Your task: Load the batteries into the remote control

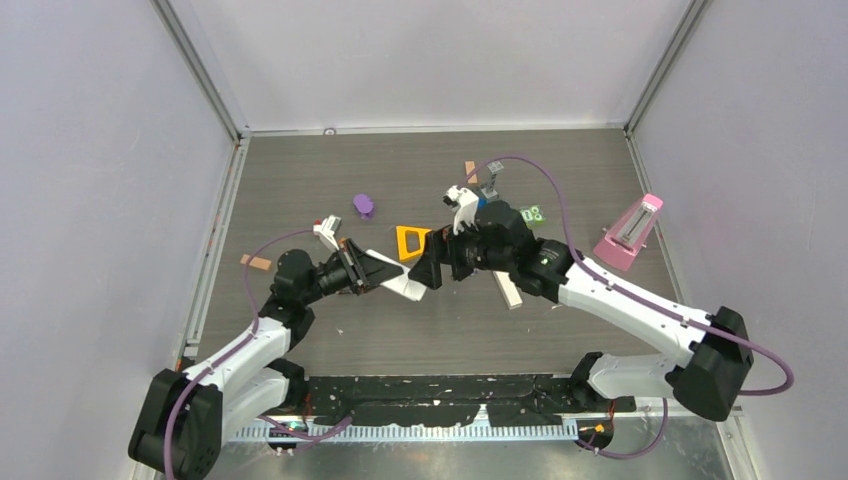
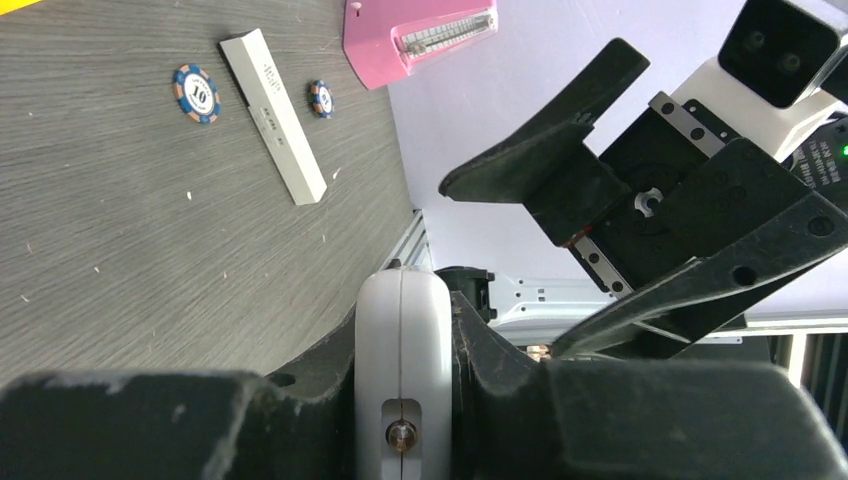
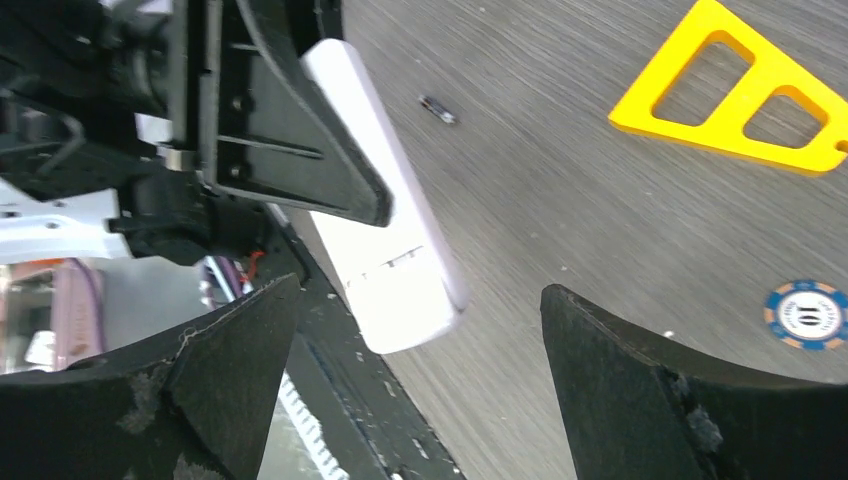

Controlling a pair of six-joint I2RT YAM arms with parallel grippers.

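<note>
– What is held at the left?
– The remote control (image 1: 405, 287) is clamped in the left gripper (image 1: 365, 268).
– And rightward?
– The right gripper (image 1: 428, 268) is spread wide, empty, at the remote's end. One battery (image 3: 437, 109) is seen lying on the table (image 1: 450, 340) near it.

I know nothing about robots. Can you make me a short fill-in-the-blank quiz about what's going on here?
1. The left gripper is ____ on the white remote.
2. The right gripper is ____, holding nothing.
3. The triangle on the table is ____.
4. The small dark battery lies on that table, held by ____ gripper.
Missing words: shut, open, yellow, neither.
</note>
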